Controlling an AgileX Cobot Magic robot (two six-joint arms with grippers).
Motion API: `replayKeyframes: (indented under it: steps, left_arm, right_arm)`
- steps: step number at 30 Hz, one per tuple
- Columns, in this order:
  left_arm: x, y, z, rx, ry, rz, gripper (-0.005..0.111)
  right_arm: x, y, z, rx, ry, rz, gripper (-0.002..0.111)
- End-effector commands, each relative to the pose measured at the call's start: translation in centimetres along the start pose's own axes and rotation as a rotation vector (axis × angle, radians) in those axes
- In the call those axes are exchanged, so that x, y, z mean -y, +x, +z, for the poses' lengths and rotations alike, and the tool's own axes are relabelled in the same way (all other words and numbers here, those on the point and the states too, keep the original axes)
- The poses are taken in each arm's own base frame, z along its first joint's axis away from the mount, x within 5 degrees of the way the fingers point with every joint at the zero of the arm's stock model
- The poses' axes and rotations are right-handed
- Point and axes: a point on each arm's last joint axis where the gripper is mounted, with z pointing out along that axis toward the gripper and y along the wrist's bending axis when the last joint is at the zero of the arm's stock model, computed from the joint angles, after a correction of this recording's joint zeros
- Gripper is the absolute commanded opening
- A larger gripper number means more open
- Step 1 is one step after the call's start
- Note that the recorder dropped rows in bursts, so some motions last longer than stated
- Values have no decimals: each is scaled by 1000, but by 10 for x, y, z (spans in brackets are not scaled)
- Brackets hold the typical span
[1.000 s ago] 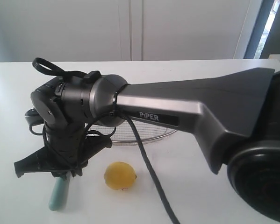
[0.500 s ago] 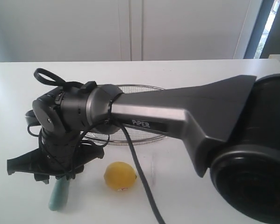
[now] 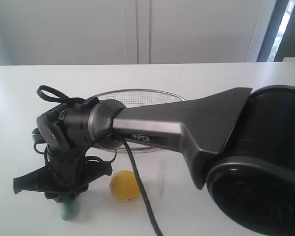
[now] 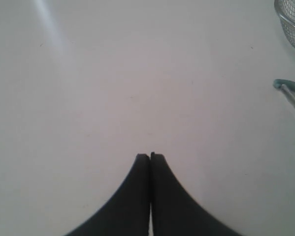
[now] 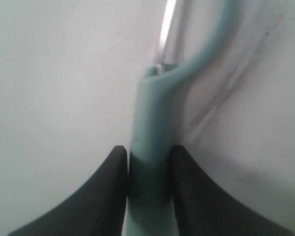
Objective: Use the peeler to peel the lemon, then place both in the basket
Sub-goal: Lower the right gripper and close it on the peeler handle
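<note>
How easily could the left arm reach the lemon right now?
Probably not easily. The left gripper is shut over bare table, and its camera shows no lemon. The right gripper, closed on the peeler, crowds the space right beside the lemon.

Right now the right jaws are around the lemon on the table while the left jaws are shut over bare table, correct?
No. The right wrist view shows the right jaws around the teal handle of the peeler, not the lemon, which lies free beside them. The rest holds: the peeler is on the table, and the left jaws are shut over bare table.
</note>
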Motion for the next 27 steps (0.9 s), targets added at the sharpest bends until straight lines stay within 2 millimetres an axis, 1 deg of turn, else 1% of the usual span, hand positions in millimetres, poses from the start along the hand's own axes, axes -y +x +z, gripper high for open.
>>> replayKeyframes:
  steps: [1, 4, 6, 13, 18, 27]
  left_arm:
    - [0, 1, 0, 5, -1, -3, 0]
    - [0, 1, 0, 5, -1, -3, 0]
    - [0, 1, 0, 5, -1, -3, 0]
    - [0, 1, 0, 5, -1, -3, 0]
    - [0, 1, 0, 5, -1, -3, 0]
    - [0, 1, 0, 5, -1, -3, 0]
  right_arm:
    - [1, 0, -1, -11, 15, -16, 12]
    - [1, 0, -3, -11, 15, -37, 4]
    - [0, 0, -6, -9, 13, -38, 2]
    - [-3, -2, -30, 16, -7, -42, 2]
    - [-4, 0, -43, 5, -3, -43, 2]
    - [-4, 3, -77, 3, -7, -50, 2]
